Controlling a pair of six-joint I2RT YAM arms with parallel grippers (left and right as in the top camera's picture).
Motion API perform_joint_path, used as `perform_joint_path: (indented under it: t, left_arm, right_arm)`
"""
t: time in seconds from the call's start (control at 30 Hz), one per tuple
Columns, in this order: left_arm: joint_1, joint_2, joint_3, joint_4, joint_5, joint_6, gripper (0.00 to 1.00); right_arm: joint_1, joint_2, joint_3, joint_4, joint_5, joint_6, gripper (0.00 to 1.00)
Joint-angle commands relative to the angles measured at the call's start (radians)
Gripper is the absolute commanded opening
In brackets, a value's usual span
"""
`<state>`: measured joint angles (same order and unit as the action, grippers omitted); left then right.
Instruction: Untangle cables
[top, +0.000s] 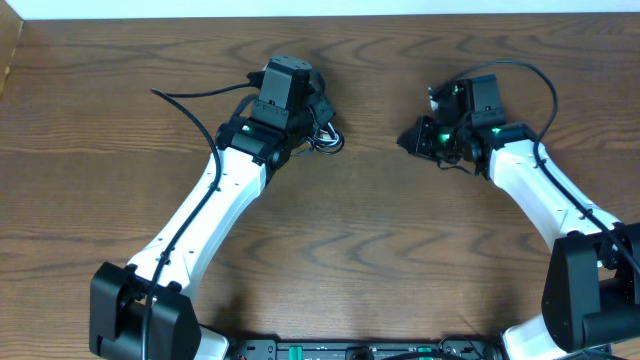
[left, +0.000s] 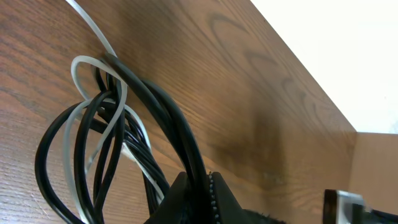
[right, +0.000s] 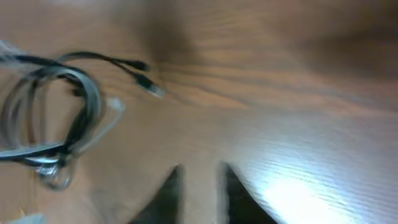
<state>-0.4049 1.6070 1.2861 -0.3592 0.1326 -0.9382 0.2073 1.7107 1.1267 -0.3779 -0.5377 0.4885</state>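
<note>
The left gripper (top: 316, 116) pinches the tangle of black and white cables (top: 330, 142). The right gripper (top: 410, 138), slightly open and empty, sits well apart to the tangle's right.

Overhead sharp, evenly bright, soft shadows on table (top: 380, 250). Left wrist crisp, dark shadow patch mid-frame. Right wrist heavily blurred, cables (right: 92, 106) smeared, white glare lower right.

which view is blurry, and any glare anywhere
Right wrist view: motion-blurred throughout, the cables soft, with a bright glare patch on the table at lower right. Left wrist view: cables sharp, no glare on the wood. Overhead: sharp and evenly lit.
</note>
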Motion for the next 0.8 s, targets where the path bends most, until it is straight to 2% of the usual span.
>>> perform_joint_path:
  t: [0.0,0.13,0.27,0.4,0.77]
  left_arm:
    - [0.000,-0.017,-0.006,0.005,0.006,-0.081,0.08]
    - [0.000,-0.012,-0.006,0.005,-0.003,-0.301,0.07]
    - [0.000,-0.010,-0.006,0.005,-0.038,-0.426,0.08]
    - [0.000,-0.010,-0.006,0.005,-0.048,-0.437,0.08]
    - [0.000,-0.010,-0.006,0.005,-0.048,-0.436,0.07]
  right_arm:
    - [0.028,0.010,0.010,0.057,-0.151,0.010,0.41]
    - [0.075,0.010,0.010,0.092,-0.143,0.147,0.41]
    - [0.118,0.010,0.010,0.122,-0.142,0.222,0.41]
    - [0.156,0.010,0.010,0.157,-0.095,0.272,0.41]
    - [0.208,0.010,0.010,0.167,-0.026,0.301,0.22]
